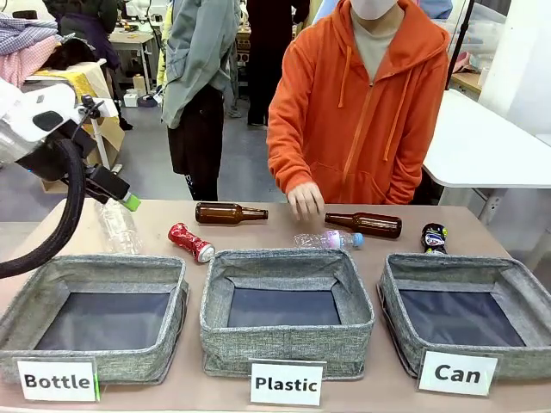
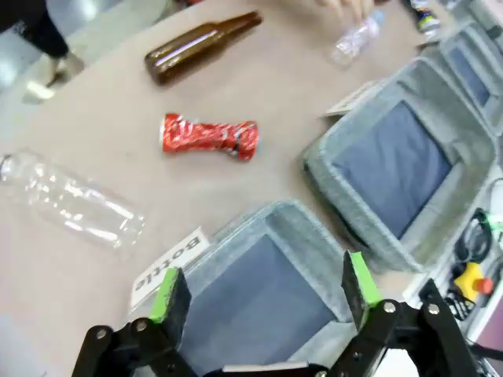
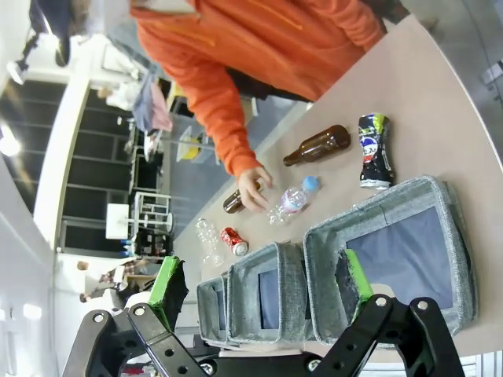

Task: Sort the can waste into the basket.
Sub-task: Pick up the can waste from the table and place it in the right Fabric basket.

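Risk of wrong pick: left gripper, released and empty, has red can ahead, brown bottle beyond it, clear bottle to one side.

Pepsi can, front view 3 o'clock: lower end hidden behind Can basket rim. Left wrist view, between 1 and 2 o'clock: same can blurred, logo unreadable. Person's hand, 1 o'clock: blurred, cropped by top edge. Can basket right corner cut by front view edge.
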Robot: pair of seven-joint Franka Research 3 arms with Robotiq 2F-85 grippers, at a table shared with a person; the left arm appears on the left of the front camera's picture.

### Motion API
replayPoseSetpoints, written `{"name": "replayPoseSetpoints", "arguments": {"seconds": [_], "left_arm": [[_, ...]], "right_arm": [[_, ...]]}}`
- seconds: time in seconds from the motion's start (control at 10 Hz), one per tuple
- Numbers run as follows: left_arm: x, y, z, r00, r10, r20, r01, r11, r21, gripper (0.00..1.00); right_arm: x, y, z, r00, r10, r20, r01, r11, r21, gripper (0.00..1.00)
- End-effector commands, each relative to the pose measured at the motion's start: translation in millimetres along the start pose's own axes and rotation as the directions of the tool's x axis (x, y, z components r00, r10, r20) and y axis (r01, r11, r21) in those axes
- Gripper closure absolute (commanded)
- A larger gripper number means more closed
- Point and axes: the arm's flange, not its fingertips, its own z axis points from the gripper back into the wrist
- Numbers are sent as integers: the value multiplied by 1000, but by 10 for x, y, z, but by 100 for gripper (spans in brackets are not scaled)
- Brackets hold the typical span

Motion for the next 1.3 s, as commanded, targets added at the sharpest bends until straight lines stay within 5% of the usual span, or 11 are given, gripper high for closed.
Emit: {"name": "replayPoseSetpoints", "arguments": {"seconds": [0.0,0.2,0.6,0.9,1.1,1.2], "left_arm": [[-27,75,-50,1000,23,-21,-22,999,34,0],[307,108,-245,997,5,-81,4,994,106,0],[781,109,-922,940,-310,-143,324,941,92,0],[795,235,-1178,737,-625,-257,625,775,-93,0],[453,646,-406,818,-574,-36,553,803,-222,0],[47,847,77,798,-597,89,595,755,-274,0]], "right_arm": [[22,-8,8,1000,24,5,-25,999,27,0],[22,-8,8,1000,24,5,-25,999,27,0],[22,-8,8,1000,24,5,-25,999,27,0],[22,-8,8,1000,24,5,-25,999,27,0],[22,-8,8,1000,24,5,-25,999,27,0],[22,-8,8,1000,24,5,-25,999,27,0]]}}
